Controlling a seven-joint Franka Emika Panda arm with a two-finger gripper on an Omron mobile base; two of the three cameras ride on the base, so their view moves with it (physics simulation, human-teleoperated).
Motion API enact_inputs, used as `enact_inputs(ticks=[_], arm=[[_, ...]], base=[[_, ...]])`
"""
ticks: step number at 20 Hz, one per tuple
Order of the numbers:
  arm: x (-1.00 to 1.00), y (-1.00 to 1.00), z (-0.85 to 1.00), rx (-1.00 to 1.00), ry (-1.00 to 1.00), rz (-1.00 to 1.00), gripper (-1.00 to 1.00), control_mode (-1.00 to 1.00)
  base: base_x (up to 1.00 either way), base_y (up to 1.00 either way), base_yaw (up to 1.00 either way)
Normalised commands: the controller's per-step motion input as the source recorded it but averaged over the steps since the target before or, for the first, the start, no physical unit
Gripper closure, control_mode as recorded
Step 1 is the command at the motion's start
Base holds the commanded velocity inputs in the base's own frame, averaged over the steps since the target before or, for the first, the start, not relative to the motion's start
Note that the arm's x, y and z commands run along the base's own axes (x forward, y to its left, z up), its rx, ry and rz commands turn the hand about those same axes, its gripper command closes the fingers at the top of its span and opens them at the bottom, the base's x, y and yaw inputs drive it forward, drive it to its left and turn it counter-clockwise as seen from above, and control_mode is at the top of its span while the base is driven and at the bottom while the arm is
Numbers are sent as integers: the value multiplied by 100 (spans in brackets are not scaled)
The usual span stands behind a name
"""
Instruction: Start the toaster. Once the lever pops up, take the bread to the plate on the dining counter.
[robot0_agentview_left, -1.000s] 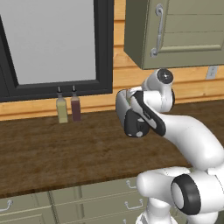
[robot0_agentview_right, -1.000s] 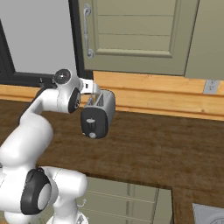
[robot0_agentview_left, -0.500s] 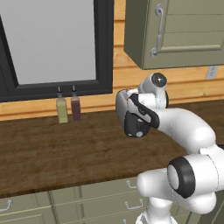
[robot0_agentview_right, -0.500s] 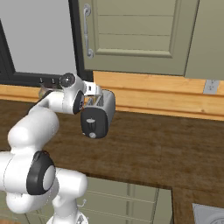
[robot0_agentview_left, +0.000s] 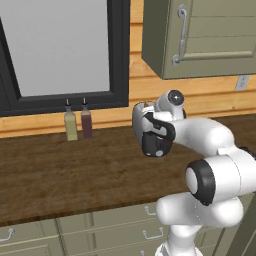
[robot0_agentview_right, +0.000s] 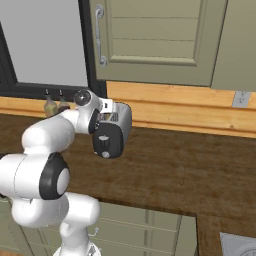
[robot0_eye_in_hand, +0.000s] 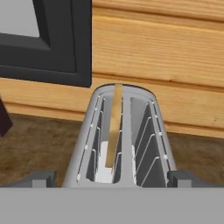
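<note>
Hand view, left to right: gripper (robot0_eye_in_hand: 112, 183) tips sit at 8 and 4 o'clock, spread wide, holding nothing. Between them the toaster (robot0_eye_in_hand: 124, 140) runs toward 12 o'clock. The bread (robot0_eye_in_hand: 114, 124) stands edge-on in its left slot. Lever probably below frame, at 6 o'clock.

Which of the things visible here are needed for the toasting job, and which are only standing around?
Needed for the job:
- toaster
- lever on its black end face
- bread, standing in one slot
- gripper, just above the toaster

Only standing around:
- two bottles under the window
- wall cabinet
</note>
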Motion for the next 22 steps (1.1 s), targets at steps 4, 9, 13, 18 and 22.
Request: enact_inputs(ticks=[4, 9, 13, 18, 22], arm=[[27, 0, -10, 0, 0, 0, -100, -100], [22, 0, -5, 0, 0, 0, -100, -100], [18, 0, -8, 0, 0, 0, -100, -100], [20, 0, -13, 0, 0, 0, -100, -100], [17, 0, -16, 0, 0, 0, -100, -100]], base=[[0, 0, 0], [0, 0, 0], [0, 0, 0], [0, 0, 0], [0, 0, 0]])
